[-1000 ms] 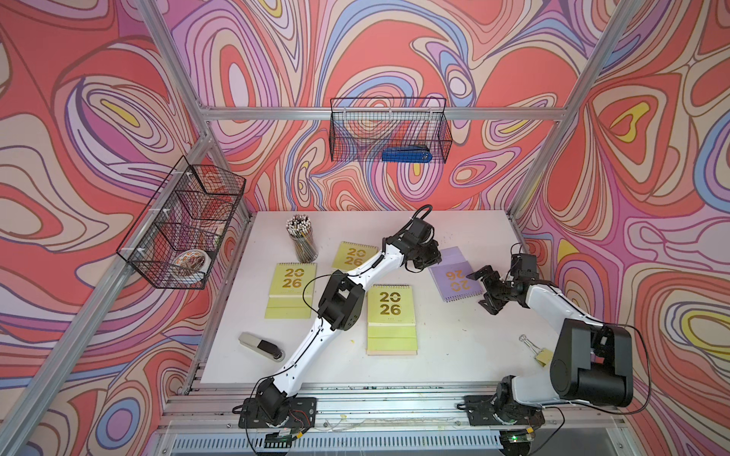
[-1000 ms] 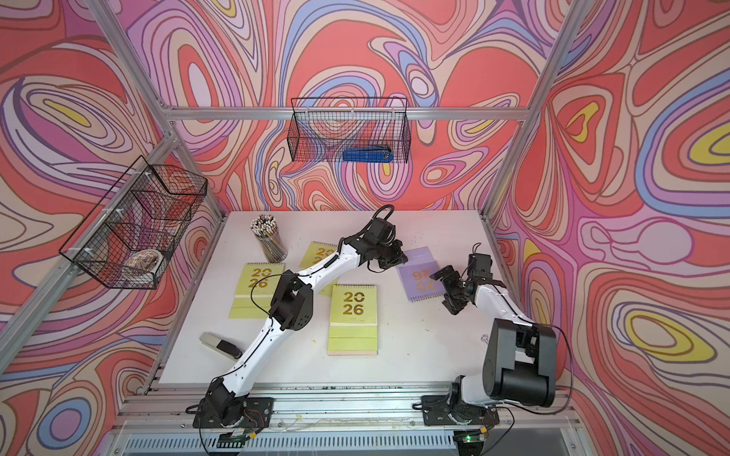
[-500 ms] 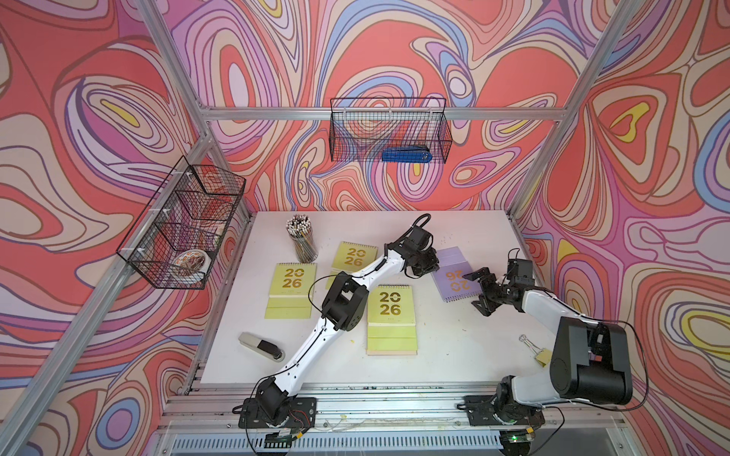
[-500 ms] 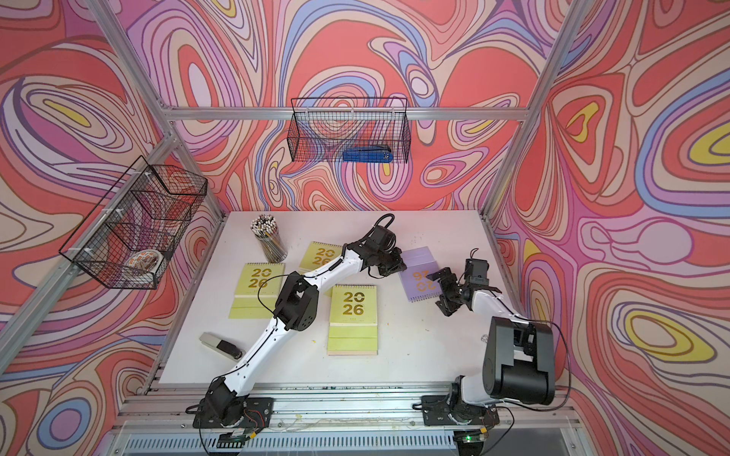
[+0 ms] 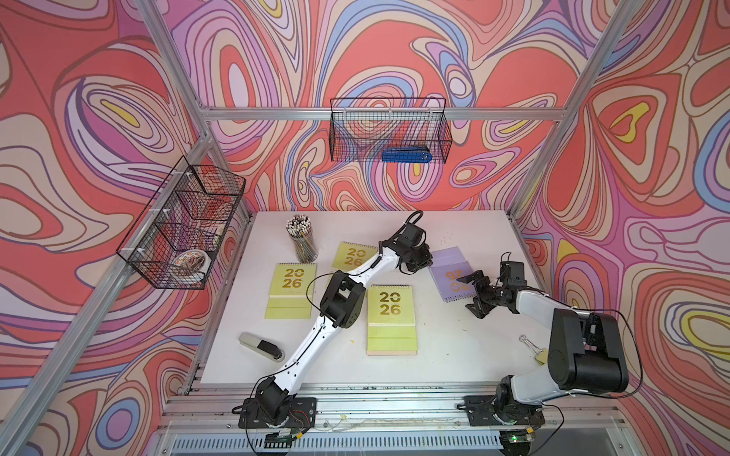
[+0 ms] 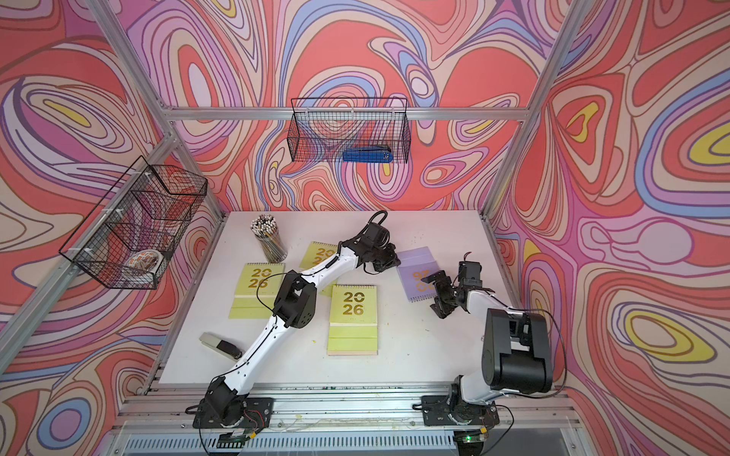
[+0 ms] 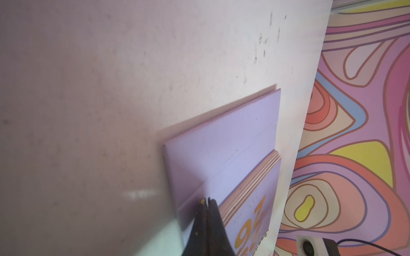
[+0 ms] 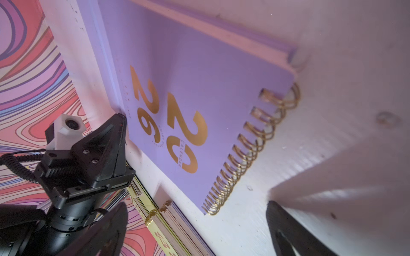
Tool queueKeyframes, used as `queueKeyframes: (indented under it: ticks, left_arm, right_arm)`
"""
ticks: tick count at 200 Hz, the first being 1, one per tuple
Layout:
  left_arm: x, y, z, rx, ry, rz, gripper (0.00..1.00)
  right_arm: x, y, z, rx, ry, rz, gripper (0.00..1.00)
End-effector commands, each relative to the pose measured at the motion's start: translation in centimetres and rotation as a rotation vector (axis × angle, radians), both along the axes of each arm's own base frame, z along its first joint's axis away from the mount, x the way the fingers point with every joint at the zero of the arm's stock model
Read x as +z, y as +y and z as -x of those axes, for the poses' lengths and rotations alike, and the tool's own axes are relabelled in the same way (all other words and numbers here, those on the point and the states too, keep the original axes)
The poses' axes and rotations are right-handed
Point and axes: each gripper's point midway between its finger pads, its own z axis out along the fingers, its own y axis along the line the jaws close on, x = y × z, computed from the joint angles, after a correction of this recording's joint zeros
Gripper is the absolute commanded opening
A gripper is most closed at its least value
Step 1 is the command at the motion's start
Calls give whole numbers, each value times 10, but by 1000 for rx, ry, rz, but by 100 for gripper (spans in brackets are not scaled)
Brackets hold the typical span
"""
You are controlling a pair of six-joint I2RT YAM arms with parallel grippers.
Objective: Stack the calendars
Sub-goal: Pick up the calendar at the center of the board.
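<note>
1. Now, the white table (image 5: pixel 454 355) holds three yellow-green calendars (image 5: pixel 292 290) lying flat and apart; the nearest seems to rest on a peach calendar (image 5: pixel 391 353), though only a strip shows
2. The lavender calendar (image 5: pixel 450 272) lies toward the table's right side, unmoved over the last second
3. The right gripper (image 5: pixel 471 295) has slid in toward its spiral edge, jaws spread wide, holding nothing
4. The left gripper (image 7: pixel 207 206) has dropped from above onto another edge, tips pressed together and touching it, gripping nothing; likely a brace or nudge so the right can get under and lift it for stacking
</note>
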Motion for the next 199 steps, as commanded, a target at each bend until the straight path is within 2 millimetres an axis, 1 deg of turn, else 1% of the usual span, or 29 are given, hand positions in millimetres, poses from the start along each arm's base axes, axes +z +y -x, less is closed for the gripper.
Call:
queueKeyframes:
  ticks: [1,19,41,59,78,93,102,115,141,155,169,188,199]
  left_arm:
    - [-14,-3,7,-15,43,0,0]
    - [-21,-4,14,-33,65,-8,0]
    - [-29,-7,25,-58,95,-16,0]
    - [-35,-7,32,-74,117,-29,0]
    - [-39,-7,37,-82,134,-35,0]
    - [-43,-5,40,-86,148,-43,0]
    - [-45,-4,41,-88,151,-46,0]
    - [-46,-4,42,-89,157,-45,0]
    - [-47,-5,43,-89,162,-42,0]
    - [-46,-4,42,-87,162,-41,0]
    - [-42,-3,39,-82,156,-39,0]
    - [-33,-1,34,-76,143,-28,0]
    - [-24,-2,31,-75,130,-13,0]
  right_arm:
    - [-9,2,-2,-13,6,-9,98]
    - [-14,1,-5,-20,-1,-13,98]
    - [-17,2,-16,-22,-47,-28,98]
    - [-12,6,-29,-12,-128,-62,96]
    - [9,11,-44,11,-269,-87,95]
    - [32,14,-52,31,-375,-99,95]
    - [49,17,-58,48,-451,-109,94]
    - [66,20,-62,63,-525,-126,93]
    - [82,25,-68,79,-605,-180,89]
    - [82,26,-70,74,-610,-196,84]
    - [76,25,-70,67,-598,-190,79]
    - [69,21,-69,54,-574,-164,69]
    - [64,19,-69,48,-554,-141,63]
